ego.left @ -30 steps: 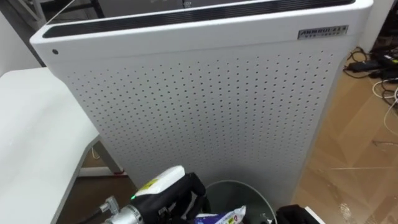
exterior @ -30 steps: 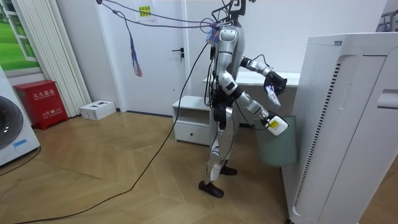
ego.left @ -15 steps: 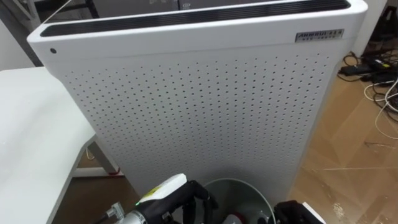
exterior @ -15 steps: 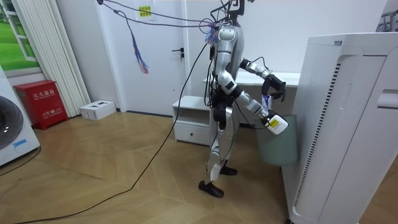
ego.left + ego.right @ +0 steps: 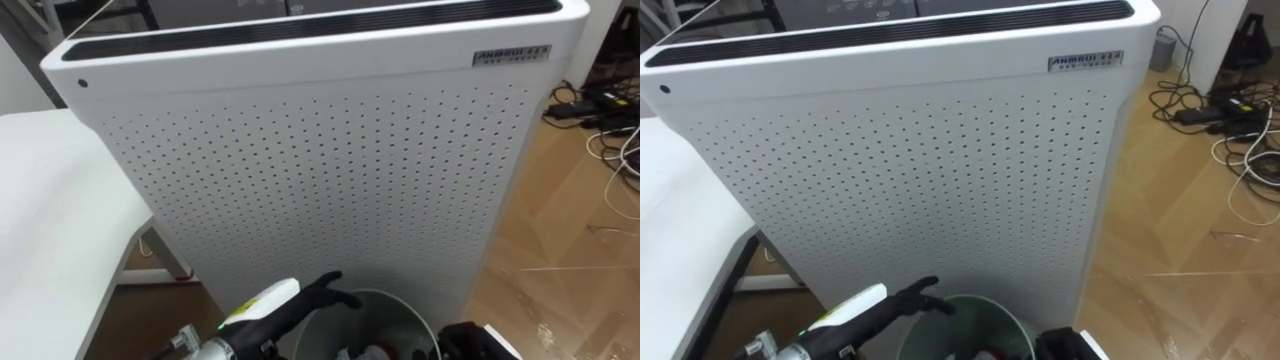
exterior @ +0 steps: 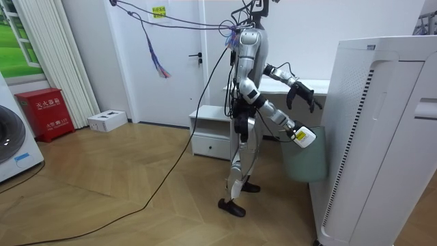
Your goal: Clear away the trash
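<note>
My left hand [image 5: 322, 294] reaches in from the lower left, its dark fingers stretched out open over the rim of a round grey-green bin [image 5: 402, 302]. It holds nothing. Inside the bin lies a bit of red and white garbage [image 5: 374, 352], mostly cut off by the view's lower edge. In the room view the left hand [image 6: 300, 96] hangs spread above the bin [image 6: 304, 160]. My right hand [image 5: 468, 345] is a dark shape at the bottom right beside the bin, and its fingers are hidden.
A tall white perforated appliance [image 5: 320, 160] stands right behind the bin. A white table [image 5: 50, 220] is on the left. Cables [image 5: 612, 110] lie on the wooden floor to the right. A low white cabinet [image 6: 212, 133] stands behind me.
My left hand's fingers went from curled to straight. The blue and white packet it held over the bin has left the hand and dropped out of sight.
</note>
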Robot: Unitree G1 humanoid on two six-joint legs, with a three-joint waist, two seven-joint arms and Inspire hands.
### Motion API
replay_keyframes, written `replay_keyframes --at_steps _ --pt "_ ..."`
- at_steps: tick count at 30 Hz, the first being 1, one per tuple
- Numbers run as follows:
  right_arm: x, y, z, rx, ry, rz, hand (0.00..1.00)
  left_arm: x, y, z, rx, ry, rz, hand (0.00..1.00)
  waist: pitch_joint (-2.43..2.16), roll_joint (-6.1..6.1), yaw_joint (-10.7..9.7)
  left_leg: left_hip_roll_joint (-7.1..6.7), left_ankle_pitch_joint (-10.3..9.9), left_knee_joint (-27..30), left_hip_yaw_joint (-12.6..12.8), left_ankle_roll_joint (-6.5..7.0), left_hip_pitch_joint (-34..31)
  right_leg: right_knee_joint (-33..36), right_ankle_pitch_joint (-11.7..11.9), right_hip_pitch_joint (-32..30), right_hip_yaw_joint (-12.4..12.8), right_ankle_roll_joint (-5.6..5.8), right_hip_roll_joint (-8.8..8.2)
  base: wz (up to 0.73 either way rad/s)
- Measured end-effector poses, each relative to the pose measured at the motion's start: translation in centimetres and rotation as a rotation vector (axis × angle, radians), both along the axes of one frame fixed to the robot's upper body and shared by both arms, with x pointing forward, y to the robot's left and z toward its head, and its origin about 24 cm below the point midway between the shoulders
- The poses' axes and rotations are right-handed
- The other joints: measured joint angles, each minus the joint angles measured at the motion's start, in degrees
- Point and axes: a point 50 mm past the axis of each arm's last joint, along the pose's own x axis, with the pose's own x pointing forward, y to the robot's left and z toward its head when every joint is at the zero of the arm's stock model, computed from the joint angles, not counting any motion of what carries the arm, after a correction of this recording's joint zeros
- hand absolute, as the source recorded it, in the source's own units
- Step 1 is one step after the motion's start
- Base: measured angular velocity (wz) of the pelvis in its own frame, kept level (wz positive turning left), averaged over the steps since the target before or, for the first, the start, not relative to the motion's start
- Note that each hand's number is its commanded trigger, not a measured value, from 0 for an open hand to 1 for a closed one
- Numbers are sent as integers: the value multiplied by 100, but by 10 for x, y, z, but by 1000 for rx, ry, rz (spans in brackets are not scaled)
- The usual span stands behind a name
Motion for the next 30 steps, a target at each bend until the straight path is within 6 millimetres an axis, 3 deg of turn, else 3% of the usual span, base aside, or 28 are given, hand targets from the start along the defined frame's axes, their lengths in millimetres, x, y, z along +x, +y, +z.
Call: replay_keyframes --at_steps 13,17,25,27,30 --pt "-1 3 -1 7 4 6 100 -1 4 -2 19 -19 32 0 -2 -5 22 -2 0 0 -5 0 1 1 0 13 -47 0 -5 0" --pt "-7 1 -5 5 23 -4 100 -6 11 -12 52 -6 83 0 -4 -24 26 -21 0 -4 -38 0 64 -16 0 95 -89 1 -12 4" --pt "-50 -17 -38 -31 203 -85 100 -32 29 -44 96 99 200 0 -57 -149 -7 -63 0 -12 -188 -2 193 -180 2 344 -279 4 -2 12" --pt "-75 -29 -53 -57 306 -139 100 -45 38 -62 147 159 236 0 -71 -210 -112 -142 5 1 -324 -7 208 -219 1 482 -434 11 -17 31" --pt "-105 -42 -66 -85 410 -227 100 -61 49 -84 190 234 309 0 -67 -251 -71 -139 5 -2 -324 -6 247 -245 -3 503 -433 18 -21 5"
